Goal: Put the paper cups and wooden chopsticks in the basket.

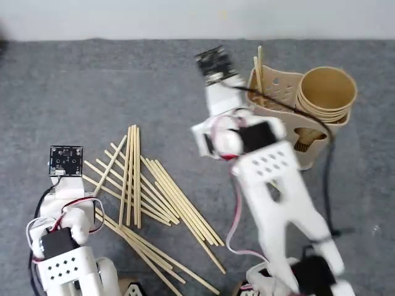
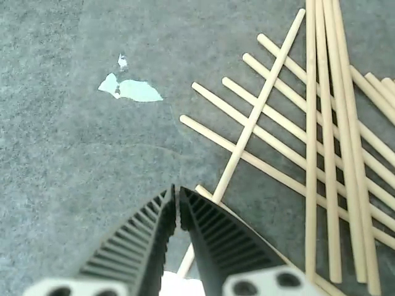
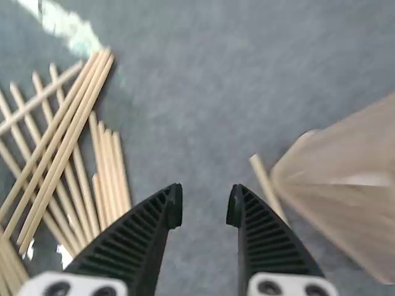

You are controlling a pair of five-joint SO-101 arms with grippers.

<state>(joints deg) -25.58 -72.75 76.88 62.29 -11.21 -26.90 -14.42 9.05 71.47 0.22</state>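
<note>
- While both arms rise from the near edge, the grey felt-like table cover [image 1: 154, 80] is the largest thing. The beige plastic basket with holes in its wall [image 1: 278, 92] stands upright on it, and all places below are told from this basket.
- The white right arm [image 1: 278, 185] stretches up to the basket and ends just beside its wall, on the side that faces the pile of sticks.
- The white left arm [image 1: 68, 246] is well apart from the basket, beyond the pile.
- The right gripper [image 3: 203, 206] hangs above bare cover near the basket. Its black ribbed jaws are parted, with nothing between them.
- The left gripper [image 2: 177, 200] points down at the pile's far edge. Its jaws are pressed together and grasp nothing.
- The tan paper cups [image 1: 327, 92], nested in one stack, sit inside the basket, in the part farther from the pile.
- A few pale wooden chopsticks [image 1: 259, 74] stand upright inside the basket, in the part nearer the right arm.
- Many loose chopsticks [image 1: 148, 185] lie crossed on the cover, between the basket and the left arm.
- A small pale green patch [image 2: 133, 89] lies beside the pile, on the side away from the basket.
</note>
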